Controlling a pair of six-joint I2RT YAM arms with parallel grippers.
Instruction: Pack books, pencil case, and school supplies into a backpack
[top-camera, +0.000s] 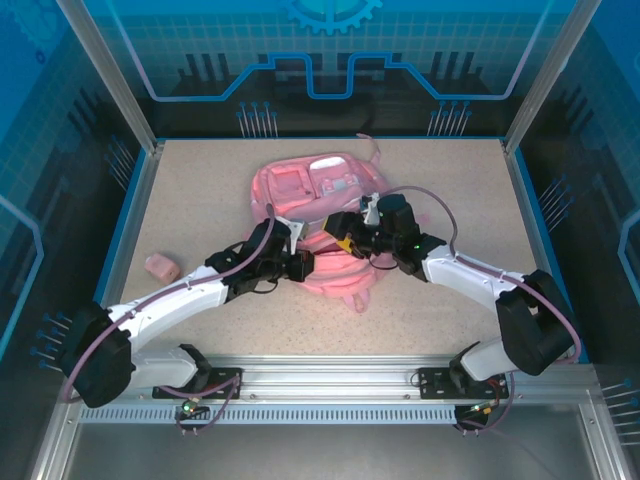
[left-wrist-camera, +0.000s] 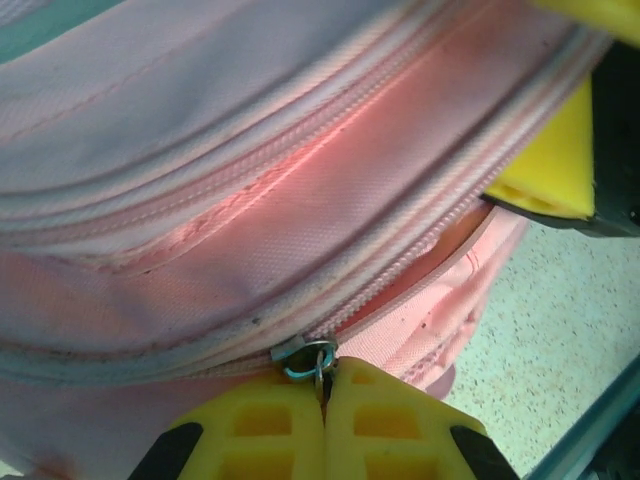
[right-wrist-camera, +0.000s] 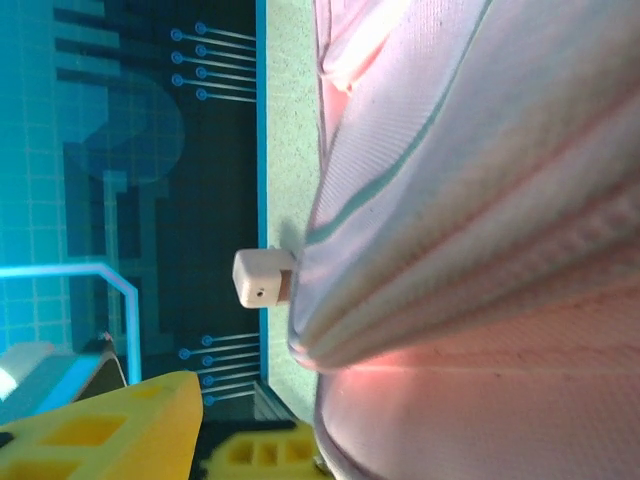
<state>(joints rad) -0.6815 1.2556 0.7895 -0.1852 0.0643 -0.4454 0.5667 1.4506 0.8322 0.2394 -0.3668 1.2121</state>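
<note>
We find the soft pink fabric backpack lying in the middle of the speckled table, its front pockets turned up and toward the far side and its near edge under both arms. As we read it, the coming move turns on the line of the zip. In the left wrist view the pale zip track runs from bottom centre up and to the right. The small metal zipper pull sits at its lower end, right at the fingertips of the left pincer, which is clenched on the pull's ring with its yellow pads pressed together. Up-track from the pull the two rows of teeth stand apart, so we judge the mouth open on that side. Any drag should follow that slanting axis, not cut across it. The right pincer lies toward the far end of the same track, one yellow finger touching the bag's edge beside the opening; whether it pinches fabric we cannot tell. The left arm is plainly the nearer to the pull. A small pink lump lies well apart on the table's left.
</note>
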